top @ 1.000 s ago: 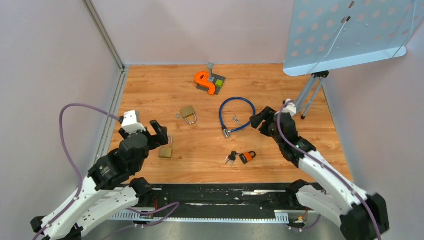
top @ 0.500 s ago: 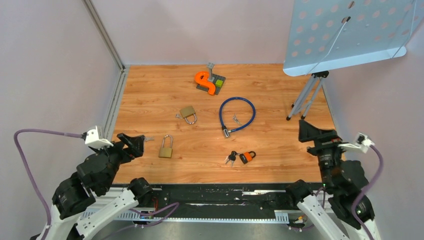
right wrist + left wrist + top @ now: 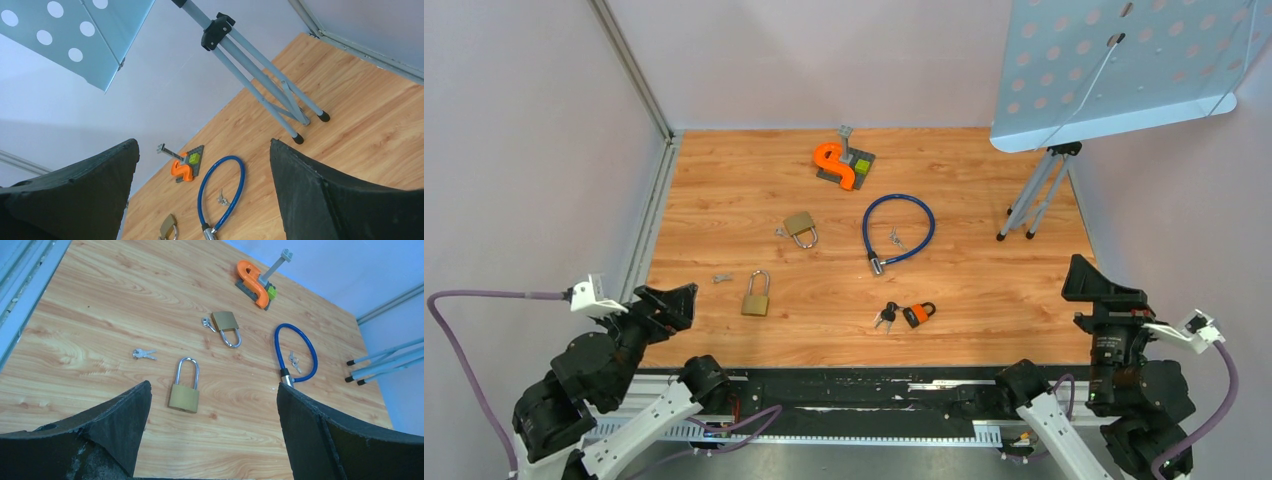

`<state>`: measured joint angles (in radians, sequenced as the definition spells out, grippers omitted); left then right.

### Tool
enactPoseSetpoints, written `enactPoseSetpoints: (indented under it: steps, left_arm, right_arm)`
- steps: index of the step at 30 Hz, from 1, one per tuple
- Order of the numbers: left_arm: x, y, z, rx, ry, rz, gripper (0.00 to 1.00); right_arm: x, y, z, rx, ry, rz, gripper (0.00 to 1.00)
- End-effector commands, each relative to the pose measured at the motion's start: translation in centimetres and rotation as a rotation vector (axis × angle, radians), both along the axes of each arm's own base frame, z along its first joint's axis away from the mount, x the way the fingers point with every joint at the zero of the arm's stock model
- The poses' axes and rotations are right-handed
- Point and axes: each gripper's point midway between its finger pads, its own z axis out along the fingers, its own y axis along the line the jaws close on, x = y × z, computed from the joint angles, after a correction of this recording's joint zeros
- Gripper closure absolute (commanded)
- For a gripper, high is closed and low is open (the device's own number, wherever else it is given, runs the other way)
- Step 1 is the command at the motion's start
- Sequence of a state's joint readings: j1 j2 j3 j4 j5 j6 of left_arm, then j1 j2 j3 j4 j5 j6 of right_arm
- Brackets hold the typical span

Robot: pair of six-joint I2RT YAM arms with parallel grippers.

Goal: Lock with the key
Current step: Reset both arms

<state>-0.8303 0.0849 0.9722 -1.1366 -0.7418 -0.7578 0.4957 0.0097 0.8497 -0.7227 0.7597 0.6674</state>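
A brass padlock (image 3: 756,296) with a long shackle lies on the wooden table left of centre, and a small bunch of keys (image 3: 721,278) lies just left of it. Both show in the left wrist view: the padlock (image 3: 185,390) and the keys (image 3: 144,354). My left gripper (image 3: 667,303) is open and empty, pulled back at the near left edge, its jaws (image 3: 212,390) wide apart short of the padlock. My right gripper (image 3: 1099,290) is open and empty at the near right edge, raised and looking far across the table (image 3: 204,142).
A second brass padlock (image 3: 800,227) lies mid-table. A blue cable lock (image 3: 898,228) has keys inside its loop. A small orange padlock (image 3: 917,313) lies with black keys (image 3: 885,316). An orange S-shaped piece (image 3: 836,163) stands at the back. A tripod (image 3: 1034,195) holds a perforated panel (image 3: 1124,70) at the right.
Both arms have drawn back to the near edge. The left gripper has left the long-shackle padlock; the right has left the cable lock. The keys now lie beside the padlock.
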Motion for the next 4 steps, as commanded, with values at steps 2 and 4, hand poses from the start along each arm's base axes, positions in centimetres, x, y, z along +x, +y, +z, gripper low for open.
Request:
enactPoseSetpoints:
  steps: [2,4]
  left_arm:
    - [0.29,-0.48,0.84,-0.006,-0.033,-0.018,0.0]
    - [0.48,-0.66,0.85,0.002,-0.036,-0.02,0.0]
  right_arm:
    - [0.54,-0.04,-1.12,-0.013,0.041,-0.02,0.0]
    - [0.69,0.14,-1.26,-0.013,0.045,-0.015,0.0]
